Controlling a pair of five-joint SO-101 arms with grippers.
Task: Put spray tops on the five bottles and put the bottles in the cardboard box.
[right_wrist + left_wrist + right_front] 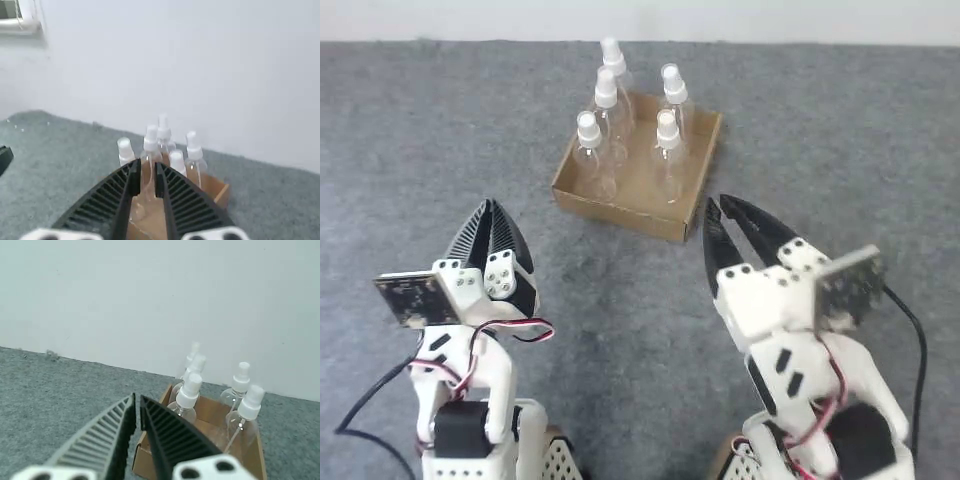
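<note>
Two grippers, both empty, hover high at the near side of the table (420, 130), each pointing toward the box.

Left gripper (491, 207): black ribbed jaws drawn together to a hairline slit, nothing between them; tips aimed at the near left corner of the cardboard box (620, 212), well apart from it; behind it the white left arm (470, 390), with a small circuit board (415, 297) at the wrist and red and black wires (510, 330) looping below.

Right gripper (718, 202): jaws parted by a narrow gap, nothing held; tips near the box's near right corner, seen from above; behind it the white right arm (790, 350), carrying its own wrist board (848, 285), with a black cable (915, 340) trailing down its outer side.

Five bottles (610, 120): clear, upright, standing inside the box; three in a row along its left side as seen from the arms, two along its right; the farthest of the three stands at the back corner, where its base is hard to make out; each bottle is capped by a white spray top (588, 128).

Box: shallow, brown, open-topped, turned at a slight angle, sitting toward the far middle of the table; the table surface is grey and carpet-like; beyond its far edge rises a plain white wall (150, 290).
</note>
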